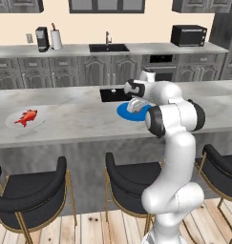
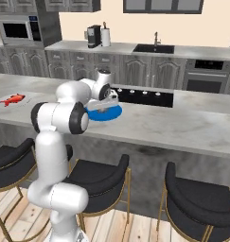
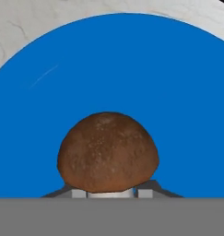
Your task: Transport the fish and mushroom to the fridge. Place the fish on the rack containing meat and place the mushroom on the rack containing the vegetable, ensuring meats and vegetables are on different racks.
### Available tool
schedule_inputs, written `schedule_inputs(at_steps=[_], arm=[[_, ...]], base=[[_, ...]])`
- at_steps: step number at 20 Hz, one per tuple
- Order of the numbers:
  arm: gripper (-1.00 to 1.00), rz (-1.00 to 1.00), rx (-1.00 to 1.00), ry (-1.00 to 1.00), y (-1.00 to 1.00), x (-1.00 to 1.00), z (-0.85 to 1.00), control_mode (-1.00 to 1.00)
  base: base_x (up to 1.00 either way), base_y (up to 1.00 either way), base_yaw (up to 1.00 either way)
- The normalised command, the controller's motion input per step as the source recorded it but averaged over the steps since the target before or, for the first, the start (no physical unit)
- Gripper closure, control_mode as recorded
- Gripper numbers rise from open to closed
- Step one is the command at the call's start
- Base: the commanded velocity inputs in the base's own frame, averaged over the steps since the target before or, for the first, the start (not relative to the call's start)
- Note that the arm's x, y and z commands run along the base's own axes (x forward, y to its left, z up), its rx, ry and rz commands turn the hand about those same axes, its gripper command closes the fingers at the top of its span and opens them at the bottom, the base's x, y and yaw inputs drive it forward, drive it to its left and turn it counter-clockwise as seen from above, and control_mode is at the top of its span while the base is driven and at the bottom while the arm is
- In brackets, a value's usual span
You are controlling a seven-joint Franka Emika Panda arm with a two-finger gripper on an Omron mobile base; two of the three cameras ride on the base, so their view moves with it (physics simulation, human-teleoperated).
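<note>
The arm reaches down over the blue plate (image 1: 123,112) on the tabletop (image 1: 74,119), and the hand view looks straight at the mushroom (image 3: 108,152), brown cap up, pale stem between the two finger tips. The jaws are pressed in on the mushroom, pinching it low at the stem so the cap stays free, likely ready for lifting. The gripper (image 2: 108,103) hangs right over the plate. The fish (image 1: 26,117) lies well apart on a pale plate (image 1: 43,114) toward the tabletop's end, untouched; it looks left for a separate trip.
</note>
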Motion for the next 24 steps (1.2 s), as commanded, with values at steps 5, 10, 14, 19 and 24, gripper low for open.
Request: schedule_inputs(at_steps=[5, 10, 14, 19, 24], arm=[[1.0, 0.01, 0.0, -0.12, 0.13, -0.69, 0.02, -1.0], [1.0, 0.0, 0.0, -0.27, 0.0, -1.0, 0.03, -1.0], [1.0, -0.06, 0.0, -0.33, 0.0, -1.0, 0.43, -1.0], [1.0, -0.06, 0.0, -0.23, 0.0, -1.0, 0.83, -1.0], [1.0, -0.07, 0.0, 0.05, 0.0, -1.0, 0.96, -1.0]], base=[[0.0, 0.0, 0.0], [0.0, 0.0, 0.0], [0.0, 0.0, 0.0], [0.0, 0.0, 0.0], [0.0, 0.0, 0.0]])
